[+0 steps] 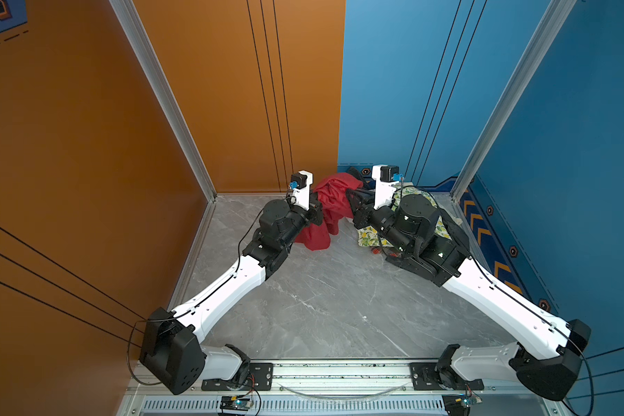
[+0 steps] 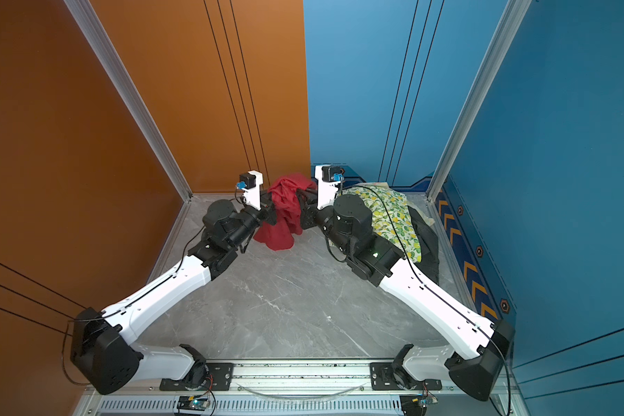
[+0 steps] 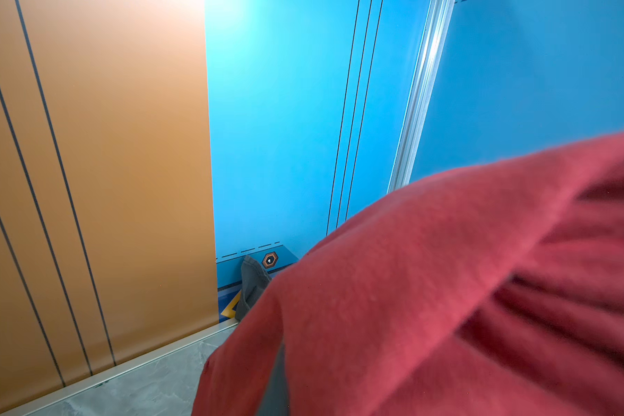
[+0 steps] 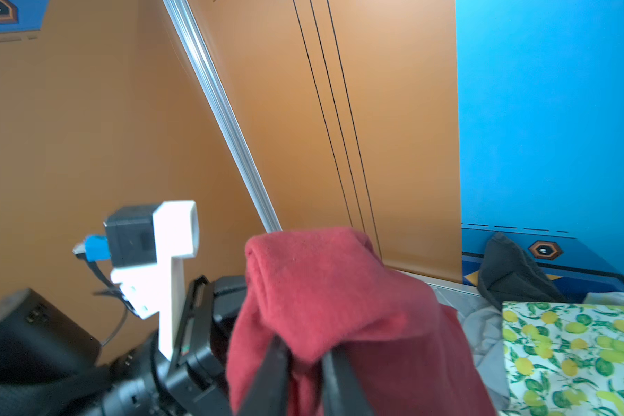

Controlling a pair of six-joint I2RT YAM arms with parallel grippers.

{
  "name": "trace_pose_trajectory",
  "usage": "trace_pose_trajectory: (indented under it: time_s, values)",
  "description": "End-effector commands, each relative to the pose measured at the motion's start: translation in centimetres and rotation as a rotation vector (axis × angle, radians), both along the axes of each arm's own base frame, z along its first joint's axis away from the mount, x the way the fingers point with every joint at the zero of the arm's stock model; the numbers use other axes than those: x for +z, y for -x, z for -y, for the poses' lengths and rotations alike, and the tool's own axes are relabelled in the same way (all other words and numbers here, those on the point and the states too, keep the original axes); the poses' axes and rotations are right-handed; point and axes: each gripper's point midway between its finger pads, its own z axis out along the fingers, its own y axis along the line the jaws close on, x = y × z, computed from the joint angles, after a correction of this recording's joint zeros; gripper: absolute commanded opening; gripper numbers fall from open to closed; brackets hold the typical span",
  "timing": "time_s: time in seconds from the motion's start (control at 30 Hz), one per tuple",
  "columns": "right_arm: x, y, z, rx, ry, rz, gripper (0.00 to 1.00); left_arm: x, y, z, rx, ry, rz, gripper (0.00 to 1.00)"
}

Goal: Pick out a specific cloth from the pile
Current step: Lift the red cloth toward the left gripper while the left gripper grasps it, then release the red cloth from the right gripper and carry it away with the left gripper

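The grey table carries the pile of lemon-print and dark cloths. Just beside the pile, the red cloth is lifted and strung crosswise between both hands, with its loose end hanging toward the table. Both top views hide the fingers. The right wrist view shows the right hand slightly parted with cloth bunched between; whether it pinches, I cannot tell. The left hand is closed on the cloth.
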Motion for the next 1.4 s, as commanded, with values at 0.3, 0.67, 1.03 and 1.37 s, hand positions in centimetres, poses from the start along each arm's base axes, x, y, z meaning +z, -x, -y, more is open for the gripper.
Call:
trace_pose_trajectory:
  time_s: [0.3,0.67,1.03,1.37]
  values:
    - [-1.0,2.4,2.2,0.018,0.075,0.099,0.88,4.2,1.2,-4.0,0.070,-0.048,0.023,0.00]
    - [-5.9,5.8,3.5,0.111,0.168,0.098,0.96,2.8,-2.2,-10.1,0.293,-0.163,-0.027,0.00]
    - [-13.6,6.8,1.4,0.214,0.284,0.005,0.98,1.5,-6.7,-18.6,0.449,-0.079,-0.100,0.00]
    - [-17.9,7.7,-1.4,0.312,0.373,-0.038,0.99,-1.4,-9.5,-30.7,0.685,0.234,-0.182,0.00]
